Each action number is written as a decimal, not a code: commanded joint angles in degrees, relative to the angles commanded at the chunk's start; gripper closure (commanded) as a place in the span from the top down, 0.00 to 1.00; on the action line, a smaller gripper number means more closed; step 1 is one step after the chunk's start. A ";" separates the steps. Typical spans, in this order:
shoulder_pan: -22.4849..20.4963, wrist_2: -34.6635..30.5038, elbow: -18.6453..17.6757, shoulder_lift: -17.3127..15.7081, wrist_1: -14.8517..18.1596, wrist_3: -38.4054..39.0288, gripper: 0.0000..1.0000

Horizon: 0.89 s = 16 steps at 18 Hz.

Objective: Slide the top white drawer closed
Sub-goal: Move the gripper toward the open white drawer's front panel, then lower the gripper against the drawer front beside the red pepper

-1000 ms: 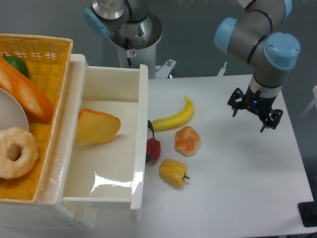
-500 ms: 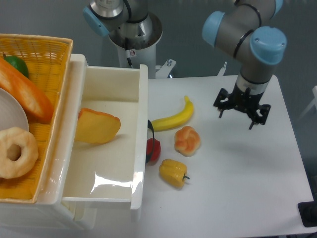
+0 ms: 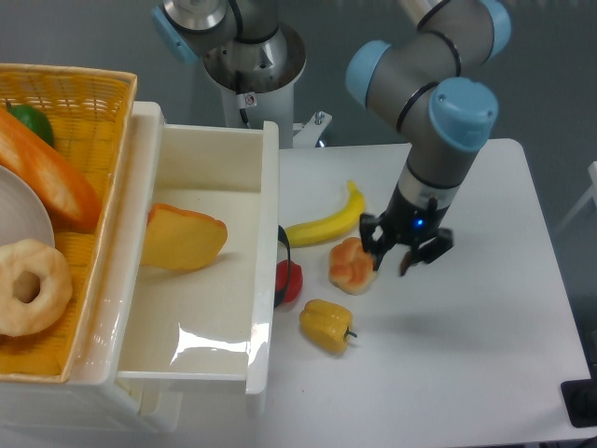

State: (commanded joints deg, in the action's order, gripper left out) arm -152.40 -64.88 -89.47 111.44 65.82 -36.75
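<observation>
— Gripper (image 3: 392,262) status? 
— Jaws apart, nothing held; hung over table (image 3: 466,355) just right of bread roll (image 3: 352,265).
— Drawer (image 3: 213,271)? 
— Pulled out at left w/ yellow wedge (image 3: 183,237) inside; handle (image 3: 284,263) faced red item (image 3: 289,282); banana (image 3: 328,222) & pepper (image 3: 326,325) nearby; basket (image 3: 65,215) further left.

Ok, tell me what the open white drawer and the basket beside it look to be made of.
The drawer looks like glossy moulded plastic: its floor carries a bright mirror-like glare patch and its walls are smooth and even. The thin black handle on its front could be plastic or metal; it is too small to tell. The basket looks like woven wicker or a plastic imitation, yellow, with a visible criss-cross weave.
</observation>
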 joint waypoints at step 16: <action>1.40 11.88 -0.44 -1.93 10.03 1.06 0.00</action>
State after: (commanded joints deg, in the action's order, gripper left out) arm -151.00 -53.00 -89.91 109.51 75.85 -35.69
